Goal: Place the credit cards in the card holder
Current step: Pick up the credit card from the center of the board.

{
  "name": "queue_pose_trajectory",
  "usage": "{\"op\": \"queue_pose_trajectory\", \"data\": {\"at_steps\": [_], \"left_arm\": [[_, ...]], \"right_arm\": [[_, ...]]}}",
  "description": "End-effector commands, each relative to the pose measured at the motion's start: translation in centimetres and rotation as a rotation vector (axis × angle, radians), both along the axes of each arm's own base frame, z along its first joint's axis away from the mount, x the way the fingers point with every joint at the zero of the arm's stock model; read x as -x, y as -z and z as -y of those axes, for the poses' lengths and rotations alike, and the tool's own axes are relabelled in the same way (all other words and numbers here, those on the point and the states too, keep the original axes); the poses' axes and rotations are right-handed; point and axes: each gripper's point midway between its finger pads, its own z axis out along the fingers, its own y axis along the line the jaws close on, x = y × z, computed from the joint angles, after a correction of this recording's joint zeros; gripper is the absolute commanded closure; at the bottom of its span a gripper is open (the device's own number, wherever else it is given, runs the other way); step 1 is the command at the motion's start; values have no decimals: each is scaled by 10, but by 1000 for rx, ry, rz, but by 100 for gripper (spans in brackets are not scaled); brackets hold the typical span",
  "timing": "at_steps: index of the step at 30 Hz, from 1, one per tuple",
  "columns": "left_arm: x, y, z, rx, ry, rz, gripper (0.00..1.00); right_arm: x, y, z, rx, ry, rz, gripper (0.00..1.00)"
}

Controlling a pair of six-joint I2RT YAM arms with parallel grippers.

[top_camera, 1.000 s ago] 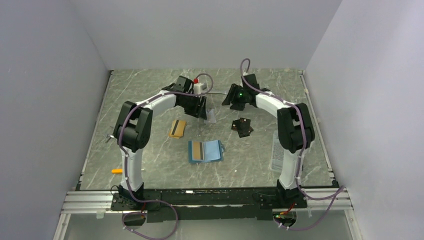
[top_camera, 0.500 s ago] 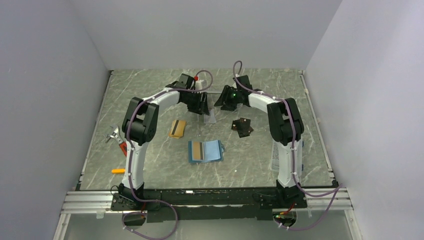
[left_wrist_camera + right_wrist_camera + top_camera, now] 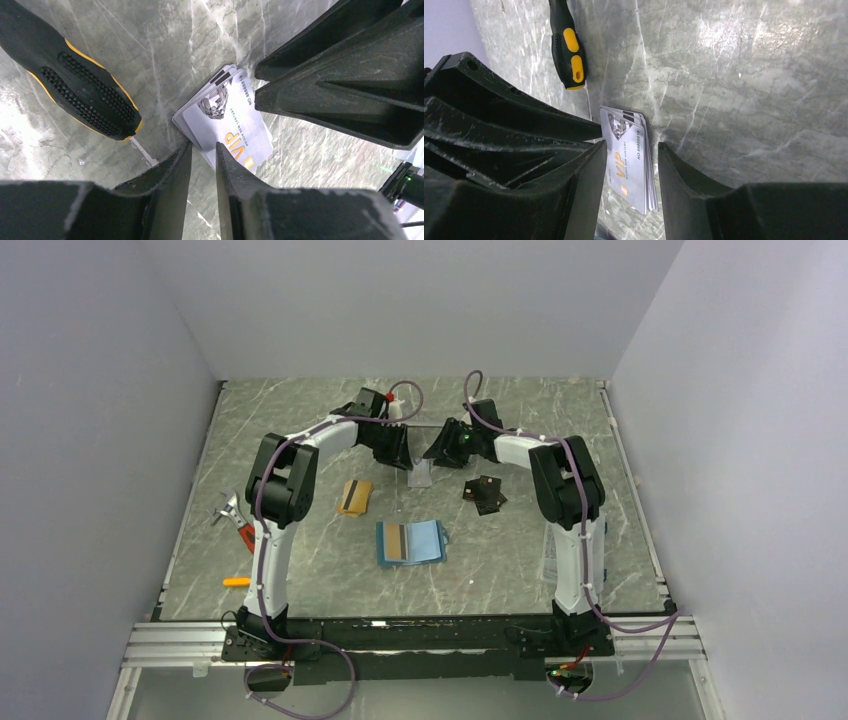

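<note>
As the right tool (image 3: 630, 145) has been brought in, jaws apart, astride the silver VIP cards (image 3: 227, 127) the left tool (image 3: 203, 146) is closing on, at 12 o'clock of the card holder (image 3: 410, 542), a handover is judged imminent.

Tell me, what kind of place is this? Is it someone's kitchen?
Not a kitchen; it looks like a robot testing booth. Plain pale walls box in a grey marble-patterned table, two white-and-black robot arms are bolted to a metal rail at its near edge, and purple cables run along them.
</note>
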Motion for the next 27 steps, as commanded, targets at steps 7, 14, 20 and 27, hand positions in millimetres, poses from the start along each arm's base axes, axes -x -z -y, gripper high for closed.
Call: {"op": "queue_pose_trajectory", "data": {"at_steps": [7,14,20,27], "left_arm": [[10,17,-16,10,-14,-72,84],[12,-14,-8,171,13,-67,89],[18,-28,0,278,48,-67,91],[19,-26,-3,258,46,-53,91]], "right_arm": [[18,-4,8,12,29,10,57],[24,-18,1,-26,2,41,58],[30,-25,-1,-55,-9,54,58],[37,-36,11,-32,37,91,58]]}}
